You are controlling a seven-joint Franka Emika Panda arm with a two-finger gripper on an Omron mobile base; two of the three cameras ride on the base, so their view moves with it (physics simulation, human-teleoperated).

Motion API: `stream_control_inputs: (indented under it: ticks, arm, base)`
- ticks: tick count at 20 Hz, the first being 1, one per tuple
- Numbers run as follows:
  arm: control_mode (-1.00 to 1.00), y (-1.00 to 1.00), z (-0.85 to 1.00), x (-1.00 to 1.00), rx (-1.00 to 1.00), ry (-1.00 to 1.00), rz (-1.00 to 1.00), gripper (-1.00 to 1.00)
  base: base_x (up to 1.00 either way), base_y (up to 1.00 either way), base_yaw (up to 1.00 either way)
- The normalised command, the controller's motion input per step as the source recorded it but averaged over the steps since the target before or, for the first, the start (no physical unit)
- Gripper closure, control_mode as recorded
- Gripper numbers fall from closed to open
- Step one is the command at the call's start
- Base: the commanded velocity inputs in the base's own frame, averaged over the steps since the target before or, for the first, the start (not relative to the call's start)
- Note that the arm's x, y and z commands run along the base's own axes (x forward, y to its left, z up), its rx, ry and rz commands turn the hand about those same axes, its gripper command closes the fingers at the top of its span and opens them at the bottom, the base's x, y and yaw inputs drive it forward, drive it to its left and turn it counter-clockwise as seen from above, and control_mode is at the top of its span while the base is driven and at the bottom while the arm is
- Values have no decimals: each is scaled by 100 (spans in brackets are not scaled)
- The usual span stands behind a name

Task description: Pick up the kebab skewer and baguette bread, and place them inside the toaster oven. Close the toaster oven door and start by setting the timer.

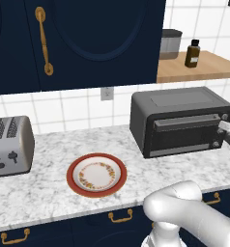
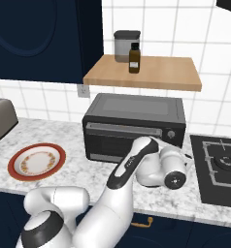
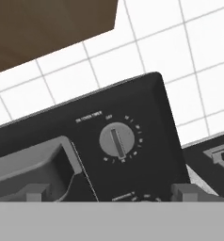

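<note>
Now the arm is reaching toward the right end of the toaster oven point(image 2: 134, 127), which is sitting at the far side of the marble bench point(image 1: 49, 193) with the toaster oven door point(image 1: 184, 129) up and closed. By my reading, the step in hand is setting the timer. In the hand view the claw point(image 3: 108, 190) is facing the timer knob point(image 3: 116, 140), its two fingertips point(image 3: 36, 192) spread wide apart at either side of the dial and holding nothing. To do this well, the claw should be centring on the knob, advancing straight until the tips are bracketing the dial, then closing and twisting without slipping onto the door handle point(image 3: 34, 162) just left of it. The kebab skewer and baguette bread are, I judge, inside the oven, since the plate point(image 1: 96, 174) is lying bare.

Around it, a silver toaster point(image 1: 10, 144) is standing at the bench's left end, a stovetop point(image 2: 219, 167) is lying to the right, and a wooden shelf point(image 2: 144, 72) above is carrying a grey canister point(image 2: 125, 46) and a brown bottle point(image 2: 134, 58), beside navy cabinets point(image 1: 78, 43) and white tiles.
</note>
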Motion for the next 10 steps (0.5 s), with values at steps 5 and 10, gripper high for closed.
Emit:
stream_control_inputs:
  ticks: [5,10]
  arm:
    - [-100,8,1,0,14,0,-1,-100]
    - [-100,0,5,0,22,0,-2,-100]
  base:
    - [0,0,0]
    - [0,0,0]
